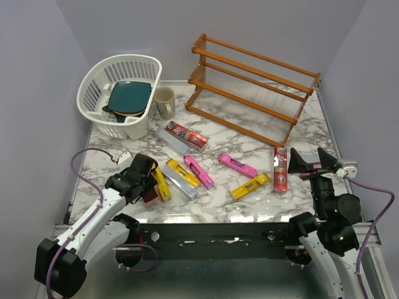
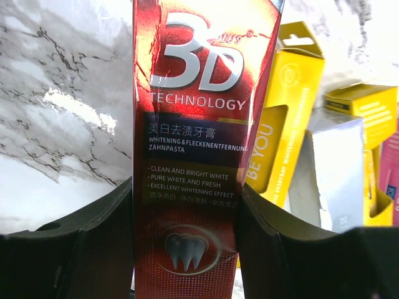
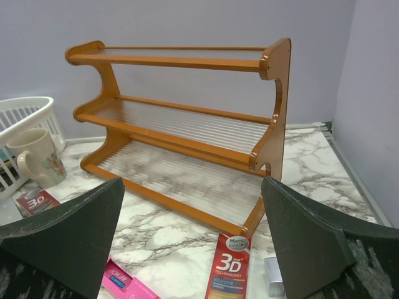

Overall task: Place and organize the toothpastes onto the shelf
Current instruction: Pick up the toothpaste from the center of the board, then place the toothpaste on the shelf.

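My left gripper (image 1: pixel 148 184) (image 2: pixel 186 188) is shut on a red toothpaste carton (image 2: pixel 193 124) low over the near left of the marble table; both jaws press its sides. Loose cartons lie mid-table: yellow (image 1: pixel 182 172), silver (image 1: pixel 181 183), pink (image 1: pixel 199 172), pink (image 1: pixel 237 165), yellow (image 1: pixel 250 185), red (image 1: pixel 187 134), and red (image 1: pixel 280 168). My right gripper (image 1: pixel 308 161) (image 3: pixel 193 249) is open and empty, above the table facing the wooden shelf (image 1: pixel 249 93) (image 3: pixel 187 124). Below it lie a red carton (image 3: pixel 227 271) and a pink one (image 3: pixel 128 283). The shelf's tiers hold nothing.
A white basket (image 1: pixel 118 93) holding a teal plate (image 1: pixel 129 96) stands at the back left, with a beige mug (image 1: pixel 164 103) (image 3: pixel 37 156) beside it. Walls close the back and both sides. Purple cables hang off both arms.
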You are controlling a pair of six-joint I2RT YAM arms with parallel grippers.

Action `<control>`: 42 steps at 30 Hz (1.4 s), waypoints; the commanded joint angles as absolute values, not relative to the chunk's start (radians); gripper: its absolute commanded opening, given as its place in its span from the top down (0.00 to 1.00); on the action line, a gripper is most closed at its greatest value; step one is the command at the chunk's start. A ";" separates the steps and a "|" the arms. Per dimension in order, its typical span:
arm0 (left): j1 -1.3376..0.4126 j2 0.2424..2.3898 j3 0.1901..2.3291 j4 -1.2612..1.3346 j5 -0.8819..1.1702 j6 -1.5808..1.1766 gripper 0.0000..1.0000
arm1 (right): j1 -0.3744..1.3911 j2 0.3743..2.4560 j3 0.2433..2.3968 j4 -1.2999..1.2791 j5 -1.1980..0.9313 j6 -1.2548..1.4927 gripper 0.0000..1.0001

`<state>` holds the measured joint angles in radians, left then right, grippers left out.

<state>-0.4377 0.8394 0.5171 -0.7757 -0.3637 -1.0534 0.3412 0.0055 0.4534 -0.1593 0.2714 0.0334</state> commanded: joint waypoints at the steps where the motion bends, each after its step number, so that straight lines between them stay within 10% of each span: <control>1: -0.434 0.798 0.593 -0.785 -0.351 -0.967 0.55 | 0.348 -0.272 0.474 -0.170 0.255 0.041 0.00; 13: -0.446 0.902 0.794 -0.687 -0.097 -0.620 0.55 | 0.348 -0.167 0.529 -0.192 0.006 0.120 0.00; 25: -0.646 1.083 0.936 -0.612 0.000 -0.439 0.51 | 0.348 0.544 0.627 -0.143 -0.592 0.500 0.00; 42: -0.939 1.327 1.040 -0.414 -0.048 -0.403 0.51 | 0.348 0.896 0.440 0.351 -0.522 0.962 0.00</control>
<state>-0.8913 1.2819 0.9726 -0.5213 -0.0154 -0.4389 0.3431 0.8570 0.4751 0.2283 -0.5591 0.8402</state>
